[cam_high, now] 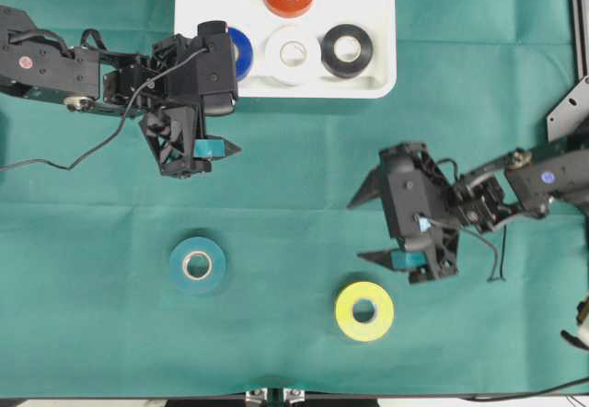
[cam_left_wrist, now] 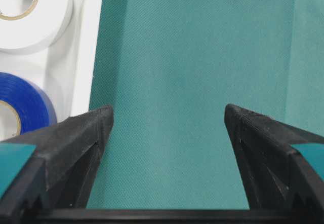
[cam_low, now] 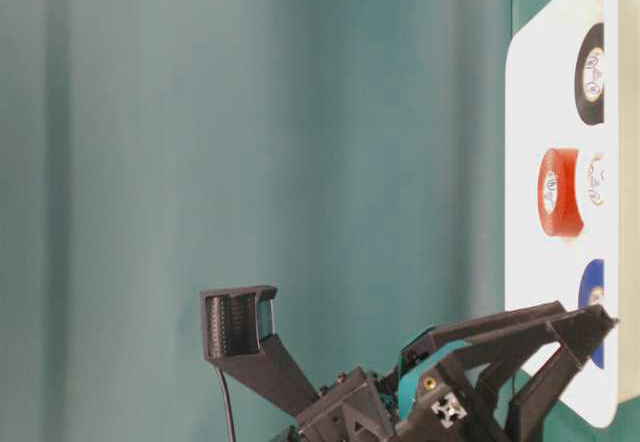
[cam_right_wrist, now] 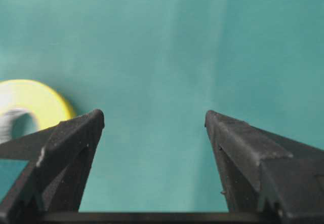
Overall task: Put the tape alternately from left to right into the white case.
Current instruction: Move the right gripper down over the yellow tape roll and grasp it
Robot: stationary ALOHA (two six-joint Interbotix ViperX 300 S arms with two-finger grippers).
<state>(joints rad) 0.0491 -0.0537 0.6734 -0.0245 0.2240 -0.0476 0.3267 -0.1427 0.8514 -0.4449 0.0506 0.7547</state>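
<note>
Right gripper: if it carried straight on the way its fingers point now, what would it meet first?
Probably nothing but bare green cloth. The right gripper is open and empty, and the yellow tape sits off to the left of its line. Depth is hard to judge.

No text can be read anywhere. The pale core of the white roll carries small printed letters, and the cores of the black roll and red roll carry marks, all too small to read.
</note>
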